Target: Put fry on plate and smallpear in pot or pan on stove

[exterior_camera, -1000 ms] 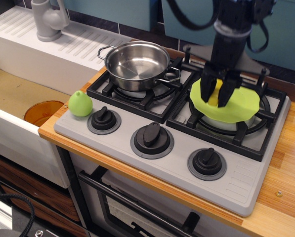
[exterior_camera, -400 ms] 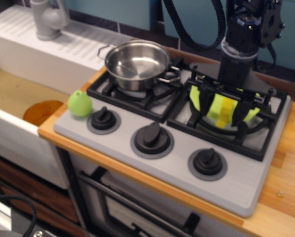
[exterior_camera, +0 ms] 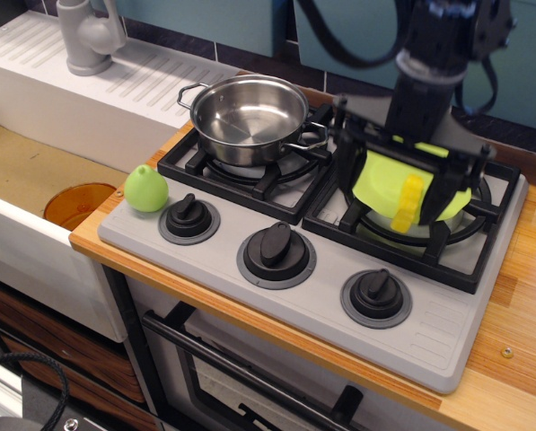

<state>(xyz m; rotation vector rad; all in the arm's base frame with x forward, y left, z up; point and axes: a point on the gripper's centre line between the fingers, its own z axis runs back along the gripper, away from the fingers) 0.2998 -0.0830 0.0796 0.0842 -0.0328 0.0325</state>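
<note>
We read no writing. On the stove (exterior_camera: 321,296), the pot (exterior_camera: 248,117) is empty; the plate (exterior_camera: 411,184) holds the fry (exterior_camera: 409,203); the tool (exterior_camera: 407,166) spreads wide above.

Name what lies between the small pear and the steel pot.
In the only view, just the burner grate and bare grey stove lie between smallpear and pot.

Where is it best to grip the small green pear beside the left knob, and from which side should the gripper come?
Grip the smallpear across its rounded middle, coming from straight above. It sits on the flat grey stove edge, a knob close on its right, so a side approach looks cramped, while above it is clear.
</note>
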